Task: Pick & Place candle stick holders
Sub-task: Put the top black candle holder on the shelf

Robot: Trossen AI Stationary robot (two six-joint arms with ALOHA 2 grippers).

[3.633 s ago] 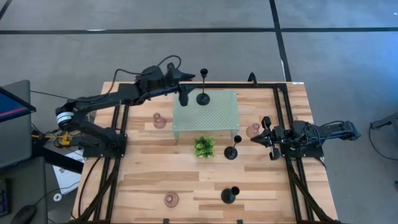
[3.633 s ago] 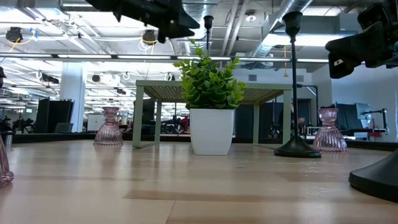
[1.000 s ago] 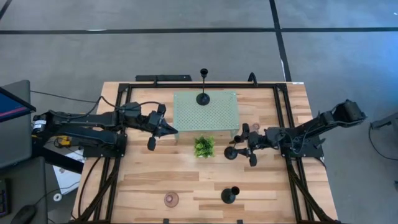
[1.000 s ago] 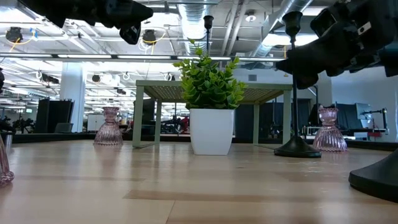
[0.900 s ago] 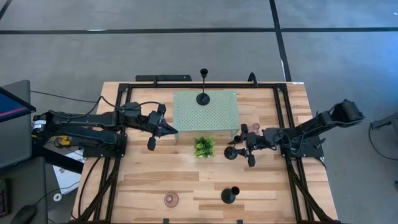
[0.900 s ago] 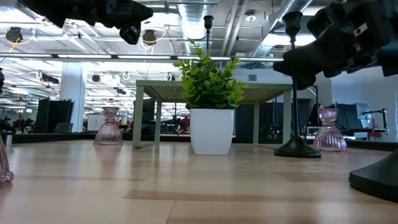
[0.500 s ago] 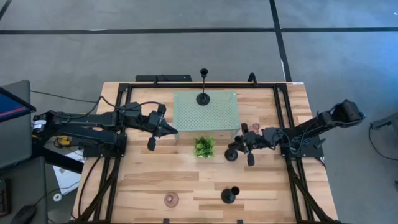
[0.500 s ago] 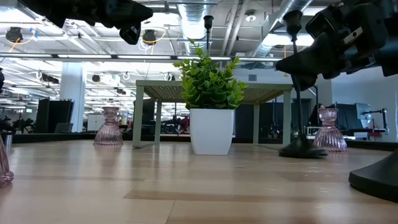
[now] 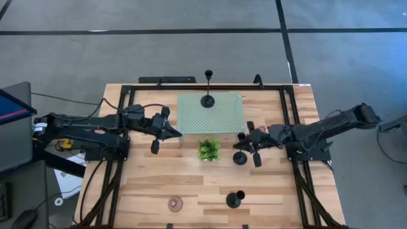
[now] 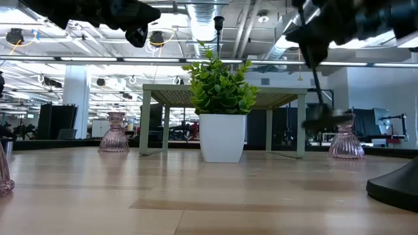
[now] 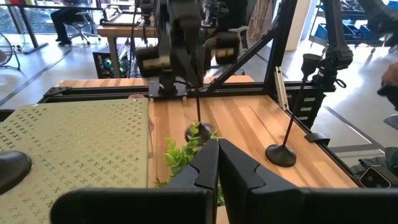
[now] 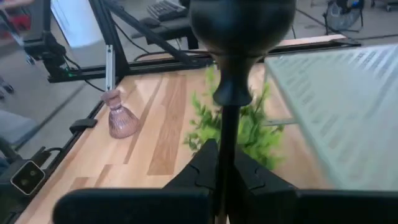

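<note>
My right gripper (image 9: 245,145) is shut on a black candle stick holder (image 10: 316,75) just right of the green plant (image 9: 208,150). The holder's cup (image 12: 242,23) stands above the fingers in the right wrist view. A second black holder (image 9: 207,99) stands by its round base on the mint-green stand (image 9: 219,117). A third (image 9: 234,200) stands near the table's front edge, with a pink glass holder (image 9: 174,204) to its left. Another pink one (image 10: 344,142) stands behind my right arm. My left gripper (image 9: 174,133) hovers shut and empty at the stand's near left corner. My right gripper pinches the holder's thin stem (image 12: 226,132) between its two fingers, a little below the cup. The fingers come level from the table's right side and lie across the stem. The holder is lifted clear of the table and tilted, its round base (image 10: 326,120) hanging in the air.
A pink glass holder (image 10: 115,134) stands left of the stand's legs. The plant's white pot (image 10: 222,137) sits close to the lifted holder. A black frame (image 9: 121,127) runs along the table's left, far and right sides. Bare wood (image 9: 191,181) lies in front of the plant.
My right gripper has shut on the black holder's stem and risen. The holder, which stood on the table beside the plant, now hangs clear of the table and is tilted.
</note>
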